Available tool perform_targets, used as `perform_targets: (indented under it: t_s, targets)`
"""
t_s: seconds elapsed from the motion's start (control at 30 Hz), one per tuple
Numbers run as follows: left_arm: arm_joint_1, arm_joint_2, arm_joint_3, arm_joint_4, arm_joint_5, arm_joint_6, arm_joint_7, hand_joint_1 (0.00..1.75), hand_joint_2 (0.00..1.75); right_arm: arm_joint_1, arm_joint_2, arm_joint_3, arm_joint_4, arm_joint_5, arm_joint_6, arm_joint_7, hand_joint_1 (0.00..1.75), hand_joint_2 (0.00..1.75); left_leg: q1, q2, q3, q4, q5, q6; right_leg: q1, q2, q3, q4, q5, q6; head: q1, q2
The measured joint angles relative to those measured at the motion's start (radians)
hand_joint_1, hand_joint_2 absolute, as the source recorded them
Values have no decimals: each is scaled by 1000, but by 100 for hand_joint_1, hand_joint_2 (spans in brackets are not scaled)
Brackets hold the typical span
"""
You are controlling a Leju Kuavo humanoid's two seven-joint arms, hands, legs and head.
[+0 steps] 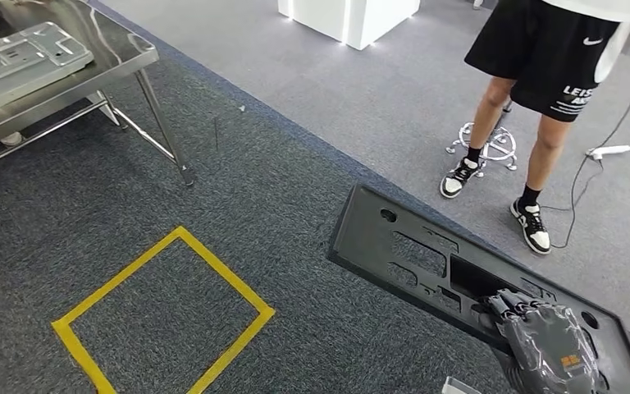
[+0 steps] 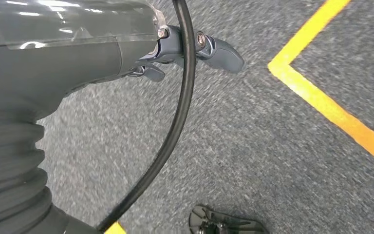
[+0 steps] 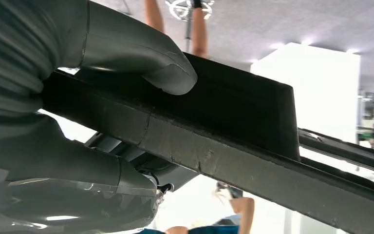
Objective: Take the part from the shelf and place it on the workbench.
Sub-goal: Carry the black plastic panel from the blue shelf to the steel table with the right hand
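The part (image 1: 459, 275), a black flat panel with cut-outs, is off the shelf and carried in the air above the carpet (image 1: 238, 205), well apart from the workbench (image 1: 57, 57) at the far left. My right hand (image 1: 551, 345) grips it near the middle, at the central opening: in the right wrist view the thumb (image 3: 141, 58) lies over one face and the fingers (image 3: 102, 170) wrap the other, edge clamped between. Left hand (image 2: 195, 51) hangs over the carpet holding nothing, fingers curled in (a black cable (image 2: 175, 131) crosses in front of it). Risk as I judge it: the part's free ends overhang the grip, so a turn could lever it loose or swing it into a bench leg (image 1: 164, 123). A metal plate (image 1: 25, 53) already lies on the bench, limiting room there. A person (image 1: 541, 90) stands near the part's far end; a yellow tape square (image 1: 164, 312) marks the floor between me and the bench.
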Motion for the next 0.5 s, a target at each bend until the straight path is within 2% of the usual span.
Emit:
perform_targets:
  t_s: [0.07, 0.1, 0.13, 0.2, 0.23, 0.27, 0.33, 0.37, 0.4, 0.43, 0.47, 0.5]
  targets:
    - [-1, -1, 0, 0, 0, -4, -3, 0, 175, 0, -4, -1, -1, -3, 3, 0, 171, 175, 0, -26, -2, 8, -6, -7, -3, 47, 50, -120, 55, -2, 0, 0]
    - [-2, -1, 0, 0, 0, -6, -4, 0, 175, 0, -6, -2, -1, -4, 5, 0, 171, 175, 1, -37, -6, 11, -8, -12, -2, 63, 64, -152, 64, -4, 0, 0]
    - [-2, -1, 0, 0, 0, -8, -5, 0, 175, 0, -8, -3, -2, -5, 6, 0, 171, 175, 2, -47, -11, 11, -9, -18, 0, 69, 67, -161, 61, -7, 0, 0]
    - [1, -1, 0, 0, 0, -10, -7, 0, 175, -1, -13, -5, -4, -11, 8, 0, 171, 175, 4, -61, -16, 12, -9, -30, 1, 45, 70, -169, 64, -18, 0, 0]
    - [2, -1, 0, 0, 0, -11, -7, 0, 175, -2, -15, -7, -4, -16, 9, 1, 171, 175, 4, -45, -19, 21, -16, -36, 0, 33, 74, -173, 65, -25, 0, 0]
    - [2, -1, 0, 0, 0, -12, -7, 0, 175, -3, -17, -9, -4, -22, 10, 1, 171, 175, 3, -18, -30, 45, -32, -41, -1, 19, 77, -179, 66, -33, 0, 0]
    - [-3, 0, 0, 0, 0, -13, -8, 0, 175, -4, -20, -15, -6, -31, 12, 2, 171, 175, 5, 45, -83, 156, -94, -51, 0, -9, 82, -183, 64, -43, 0, 0]
    - [-5, -1, 0, 0, -1, -12, -11, 0, 175, -4, -21, -18, -6, -35, 14, 2, 171, 175, 8, 58, -118, 225, -126, -55, 2, -24, 83, -183, 63, -45, 0, 0]
    - [-5, -1, 0, 0, -1, -11, -15, 0, 175, -5, -22, -20, -6, -37, 17, 2, 171, 175, 12, 64, -145, 279, -144, -60, 3, -38, 84, -183, 61, -45, 0, 0]
    - [-4, -1, 0, 0, -1, -8, -22, 0, 175, -5, -22, -22, -7, -41, 20, 2, 171, 175, 14, 66, -156, 299, -143, -63, 3, -51, 86, -183, 58, -44, 0, 0]
    - [-3, -1, 0, 0, -1, -6, -29, 0, 175, -5, -22, -25, -7, -43, 24, 1, 171, 175, 16, 70, -146, 278, -121, -64, 3, -64, 89, -183, 55, -42, 0, 0]
    - [-2, -1, 0, 0, -1, -3, -36, 0, 175, -5, -22, -28, -7, -47, 27, 1, 171, 175, 17, 80, -116, 220, -87, -64, 3, -77, 95, -183, 52, -39, 0, 0]
